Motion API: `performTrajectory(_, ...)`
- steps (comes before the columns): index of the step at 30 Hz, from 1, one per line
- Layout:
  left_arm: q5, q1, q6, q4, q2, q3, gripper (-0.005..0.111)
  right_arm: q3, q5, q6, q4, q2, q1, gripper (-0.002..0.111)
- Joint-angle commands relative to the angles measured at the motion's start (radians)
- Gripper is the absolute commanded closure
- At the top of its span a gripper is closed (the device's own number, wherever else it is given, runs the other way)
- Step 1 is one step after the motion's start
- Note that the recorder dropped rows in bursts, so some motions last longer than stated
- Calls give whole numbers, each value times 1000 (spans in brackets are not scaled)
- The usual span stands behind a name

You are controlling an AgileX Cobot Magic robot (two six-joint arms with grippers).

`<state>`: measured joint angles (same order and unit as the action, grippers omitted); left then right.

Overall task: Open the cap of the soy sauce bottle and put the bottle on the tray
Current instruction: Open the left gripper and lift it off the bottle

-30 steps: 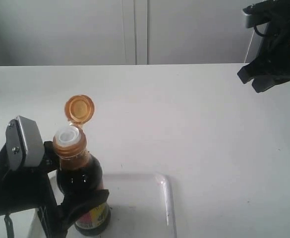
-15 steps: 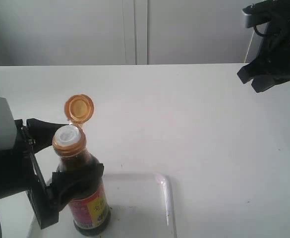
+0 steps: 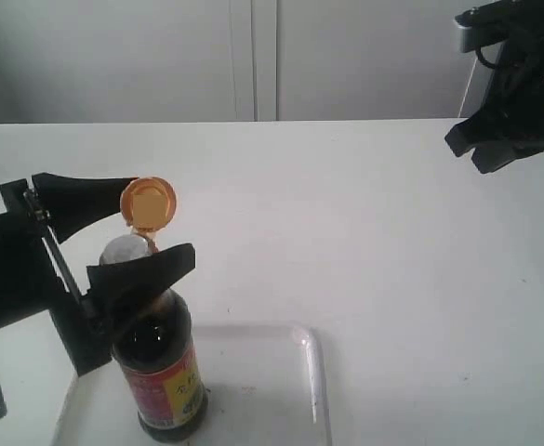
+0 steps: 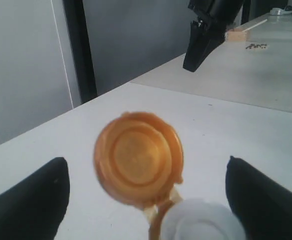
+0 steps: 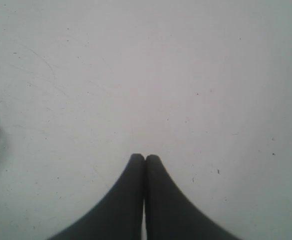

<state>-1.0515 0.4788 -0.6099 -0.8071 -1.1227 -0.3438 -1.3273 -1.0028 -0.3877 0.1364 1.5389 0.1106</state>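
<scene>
Soy sauce bottle [image 3: 160, 372] stands upright on the near left part of the tray [image 3: 281, 390], whose lower edge is cut off by the exterior view. Its cap [image 3: 148, 203] is flipped open and tilts back on its hinge above the white spout [image 3: 126, 249]; the collar is mostly hidden behind a black finger. The left gripper [image 3: 127, 223] is spread wide at neck height, one finger behind the cap and one in front of the bottle's shoulder, gripping nothing. In the left wrist view the cap [image 4: 138, 157] sits blurred between the two fingertips. The right gripper [image 5: 145, 160], fingers pressed together and empty, hangs over bare table [image 3: 392, 232] at far right.
</scene>
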Motion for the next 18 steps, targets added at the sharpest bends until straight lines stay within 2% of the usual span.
performTrajectory(1,-19,0,-25,7,10,-37,21,5,7,-11,5,-8,-1,108)
performTrajectory(14,-16,0,-49,7,10,-156,21,5,7,-11,5,-8,-1,108)
performTrajectory(18,64,0,-45,25,10,-203,23,5,6,-11,5,-8,-1,108)
